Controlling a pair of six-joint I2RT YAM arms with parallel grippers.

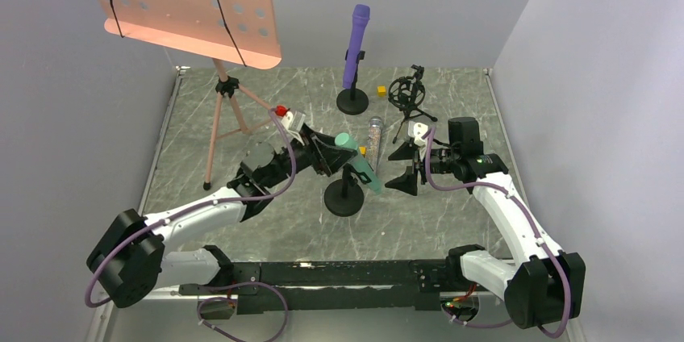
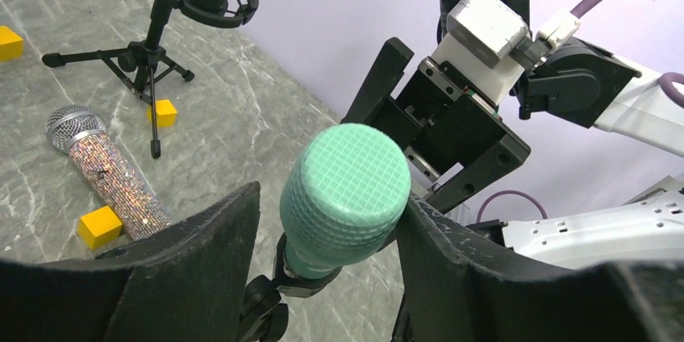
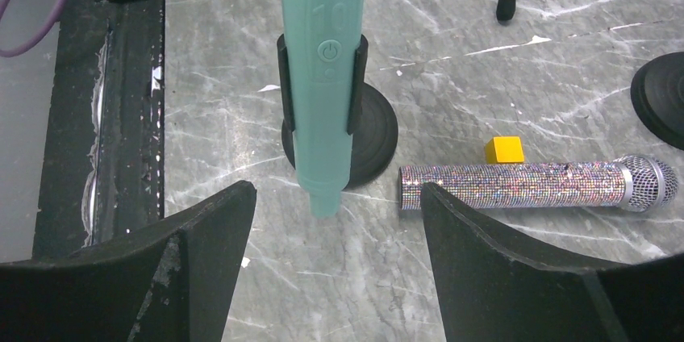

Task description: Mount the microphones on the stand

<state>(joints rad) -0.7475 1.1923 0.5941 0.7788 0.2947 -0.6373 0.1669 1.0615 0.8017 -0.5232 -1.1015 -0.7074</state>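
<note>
The green mic sits tilted in the clip of the round black stand, in the middle of the top view. The left claw is open around the mic's head, with a thin gap on one side. The right claw is open and empty, near the mic's bottom end. The purple mic stands up at the top middle. The sparkly mic lies flat on the table.

Pink perforated music stand at back left; small yellow cubes on grey marbled tabletop
</note>
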